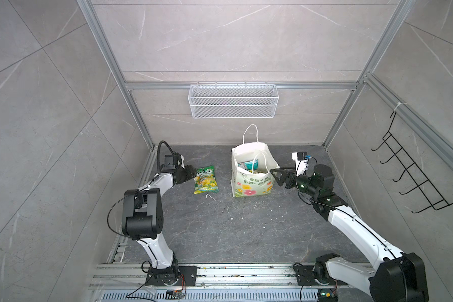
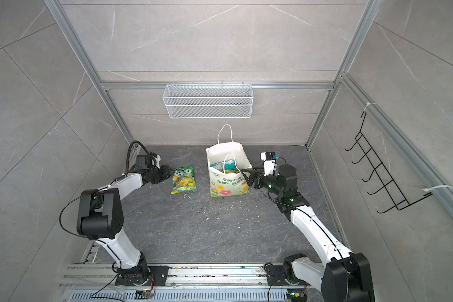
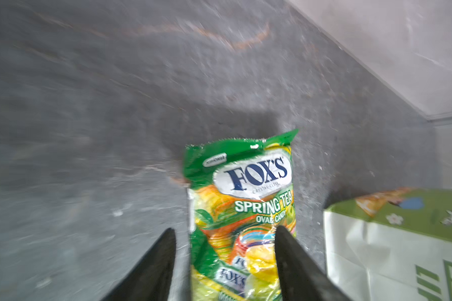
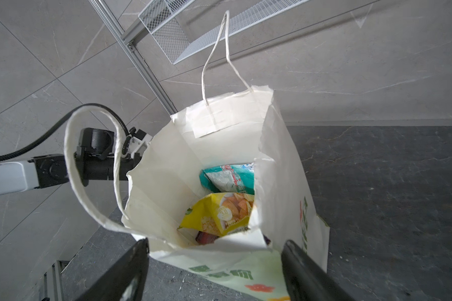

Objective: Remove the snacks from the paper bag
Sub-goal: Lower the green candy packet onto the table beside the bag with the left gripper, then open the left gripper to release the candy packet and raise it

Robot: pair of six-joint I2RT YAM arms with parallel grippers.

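Note:
A green-yellow FOX'S packet (image 1: pixel 206 180) (image 2: pixel 184 180) (image 3: pixel 242 198), one of the snacks, lies flat on the dark floor left of the paper bag (image 1: pixel 251 187) (image 2: pixel 228 187). My left gripper (image 1: pixel 193 174) (image 3: pixel 225 229) is open at the packet's left end, its fingers apart on either side of it. The white bag stands upright with its mouth open. Inside it lie a teal packet (image 4: pixel 230 177), a yellow packet (image 4: pixel 219 213) and a reddish one (image 4: pixel 205 237). My right gripper (image 1: pixel 277 175) (image 4: pixel 215 242) is open at the bag's right rim and grips nothing.
A white wire mesh basket (image 1: pixel 233 100) hangs on the back wall above the bag. A black wire hook rack (image 1: pixel 416 170) sticks out from the right wall. Aluminium rails (image 1: pixel 220 273) run along the front edge. White crumbs dot the floor.

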